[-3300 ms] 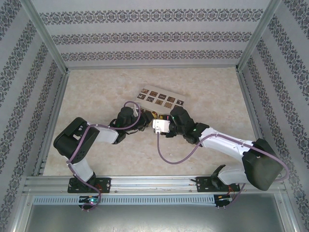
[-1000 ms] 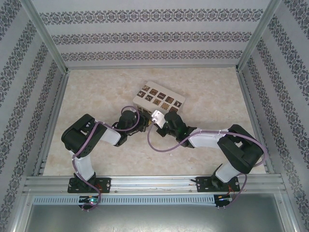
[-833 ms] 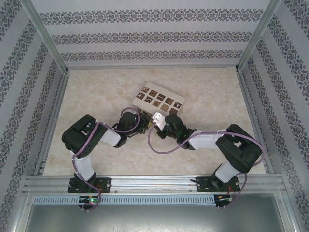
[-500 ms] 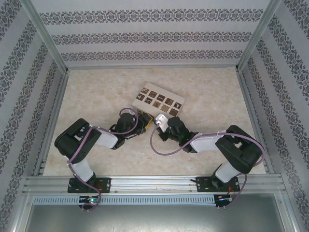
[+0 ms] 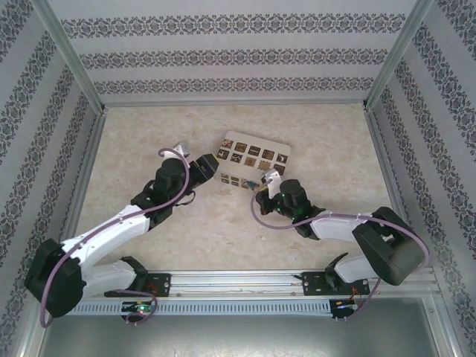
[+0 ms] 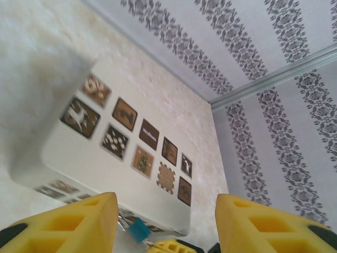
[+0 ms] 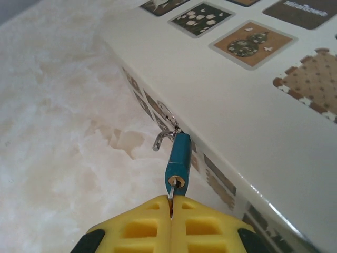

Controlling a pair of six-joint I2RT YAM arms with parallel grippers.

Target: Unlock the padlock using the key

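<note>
The small blue padlock (image 7: 178, 155) hangs at the near side wall of the cream patterned box (image 7: 247, 100). Its thin silvery shackle (image 7: 161, 139) stands swung out, with the free end loose over the table. My right gripper (image 7: 171, 208) is shut on the key (image 7: 171, 195), whose blade sits in the brass keyhole at the lock's bottom. In the top view the right gripper (image 5: 258, 190) is at the box's (image 5: 253, 152) front edge. My left gripper (image 5: 210, 166) is just left of the box. It stands open (image 6: 166, 226) and empty, with the padlock (image 6: 138, 230) well away from its fingers.
The marbled table top (image 5: 320, 141) spreads around the box. Patterned walls and metal frame posts (image 5: 78, 71) close in the back and both sides. The right gripper's yellow finger (image 6: 167, 246) pokes into the bottom of the left wrist view.
My left arm has drawn back to the left, off the box and padlock. The right gripper has come down a little at the box's front edge. The box has turned slightly.
</note>
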